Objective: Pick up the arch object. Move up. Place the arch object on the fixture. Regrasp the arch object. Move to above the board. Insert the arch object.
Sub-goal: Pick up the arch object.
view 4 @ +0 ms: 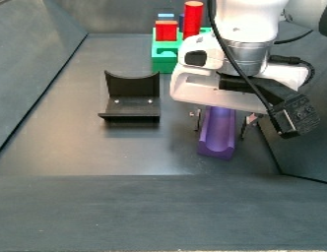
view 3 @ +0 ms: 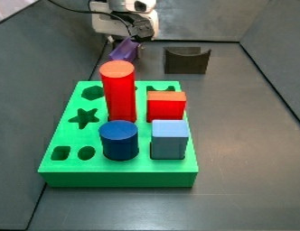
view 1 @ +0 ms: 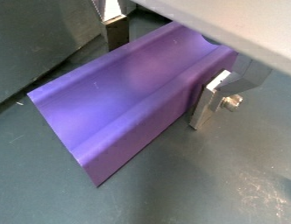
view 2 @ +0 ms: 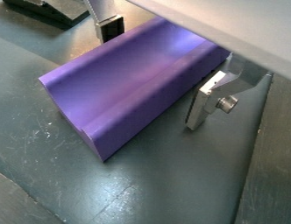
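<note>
Hand (view 4: 221,110) sits low over the dark floor, fingers (view 1: 214,98) open around the arch object (view 1: 131,92), one plate on each flank, groove side showing in both wrist views. Arch object (view 4: 219,133) lies flat along the floor. Fixture (view 4: 131,96) just left of it, apart. Board (view 3: 118,135) well apart, carrying the red cylinder (view 3: 117,90).

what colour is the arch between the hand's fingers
Purple; the arch shows best in a wrist view, between the hand fingers.

Smooth, faintly glossy purple plastic on the arch object (view 1: 124,96). Brushed silver metal on the gripper (view 2: 159,66) fingers (view 2: 209,101). Matt, scuffed grey floor (view 2: 172,188).
</note>
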Available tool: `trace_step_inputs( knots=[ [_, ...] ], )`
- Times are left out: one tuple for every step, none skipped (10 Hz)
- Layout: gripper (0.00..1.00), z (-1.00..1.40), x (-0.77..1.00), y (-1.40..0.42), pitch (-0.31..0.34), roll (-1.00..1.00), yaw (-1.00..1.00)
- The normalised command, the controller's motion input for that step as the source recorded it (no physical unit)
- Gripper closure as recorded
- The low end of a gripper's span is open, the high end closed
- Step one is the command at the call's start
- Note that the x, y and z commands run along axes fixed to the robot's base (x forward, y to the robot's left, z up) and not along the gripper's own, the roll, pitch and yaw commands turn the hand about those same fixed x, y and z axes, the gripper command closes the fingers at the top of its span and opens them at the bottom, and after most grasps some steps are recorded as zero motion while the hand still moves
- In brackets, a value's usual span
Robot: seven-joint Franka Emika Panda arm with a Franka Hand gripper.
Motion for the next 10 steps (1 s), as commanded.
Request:
trace_step_inputs(
  knots=[
    [1.00, 0.00, 0.00, 0.00, 0.000, 0.00, 0.00],
    [1.00, 0.00, 0.00, 0.00, 0.000, 0.00, 0.00],
    [1.00, 0.00, 0.00, 0.00, 0.000, 0.00, 0.00],
    [1.00, 0.00, 0.00, 0.00, 0.000, 0.00, 0.00],
    [1.00, 0.00, 0.00, 0.00, 0.000, 0.00, 0.00],
    [1.00, 0.00, 0.00, 0.00, 0.000, 0.00, 0.00],
    [1.00, 0.00, 0.00, 0.00, 0.000, 0.00, 0.00],
    [1.00, 0.00, 0.00, 0.00, 0.000, 0.00, 0.00],
    [1.00, 0.00, 0.00, 0.00, 0.000, 0.00, 0.00],
    [1.00, 0.00, 0.00, 0.00, 0.000, 0.00, 0.00]
  ],
)
